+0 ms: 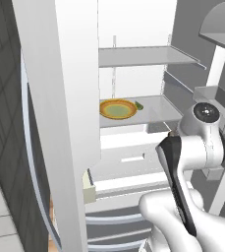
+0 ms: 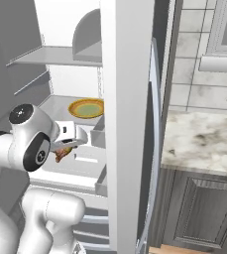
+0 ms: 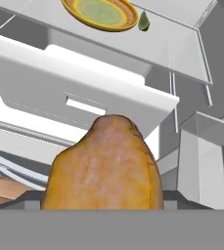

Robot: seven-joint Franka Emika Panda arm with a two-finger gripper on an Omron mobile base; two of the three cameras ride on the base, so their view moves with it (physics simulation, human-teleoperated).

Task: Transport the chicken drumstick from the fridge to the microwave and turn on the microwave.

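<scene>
You have the chicken drumstick (image 3: 106, 168) in the claw: in the hand view it swells up from the bottom centre, golden-brown, tapering toward the top, between the jaws, which stand wide because the lump is wide. In the right base view the gripper (image 2: 68, 144) sits at centre left, just off the end of the white wrist, with a sliver of brown meat under it. My judgement is that you hold it low and in front of the shelves so it can back out of the fridge (image 1: 60, 98) without catching the door edge.

The fridge is open. In the left base view, its middle shelf carries a yellow plate (image 1: 118, 109) at frame centre, with a small green thing (image 1: 139, 105) just beside its right rim; what that is I cannot tell. The shelf above looks bare. Below it a white drawer (image 3: 74, 93) crosses the upper half of the hand view, behind the drumstick; its contents are hidden.

The carry to the microwave is not yet done
</scene>
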